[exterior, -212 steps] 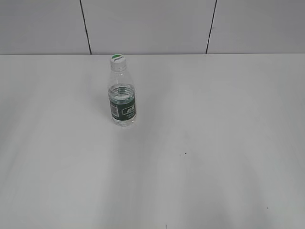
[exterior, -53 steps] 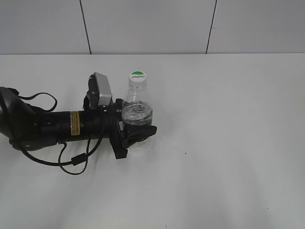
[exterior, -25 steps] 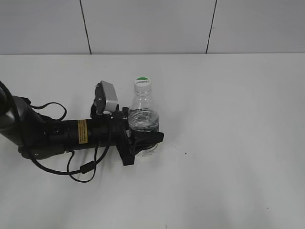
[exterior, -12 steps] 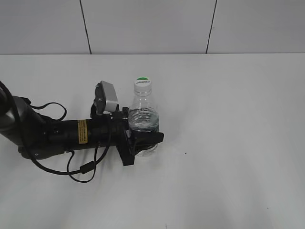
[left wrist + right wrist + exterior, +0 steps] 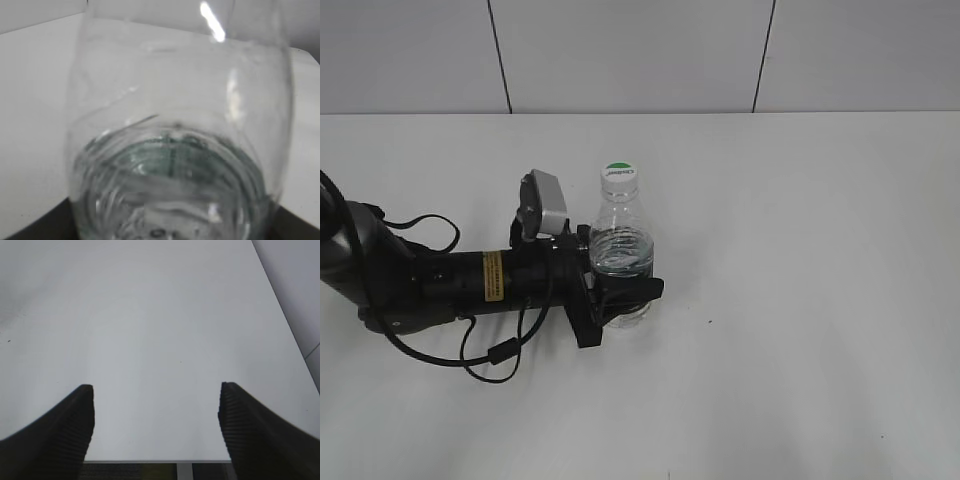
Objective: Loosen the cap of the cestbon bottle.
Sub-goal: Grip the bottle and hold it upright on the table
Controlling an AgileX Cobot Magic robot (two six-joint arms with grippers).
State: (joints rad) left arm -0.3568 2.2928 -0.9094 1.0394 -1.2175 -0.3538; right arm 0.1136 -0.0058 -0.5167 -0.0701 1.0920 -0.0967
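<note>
Bottle (image 5: 619, 250) upright on the worktop (image 5: 800, 300), left-centre, clamped low on its body by left gripper (image 5: 620, 298) jaws; no shift over the last second, so settled. Cap (image 5: 620, 173) untouched, free above. Right gripper (image 5: 156, 432) jaws apart, well away.

This looked like a robot test lab rather than a home or shop. A plain white, matte bench (image 5: 800, 330) filled the scene, bare around the black left gripper (image 5: 620, 290) of a cabled robot arm (image 5: 440, 280). Well beyond the gripper rose a wall of pale grey panels (image 5: 630, 55) divided by thin dark seams. Beneath the wide-apart black ribbed right gripper (image 5: 155, 435), only the same white bench surface showed.
</note>
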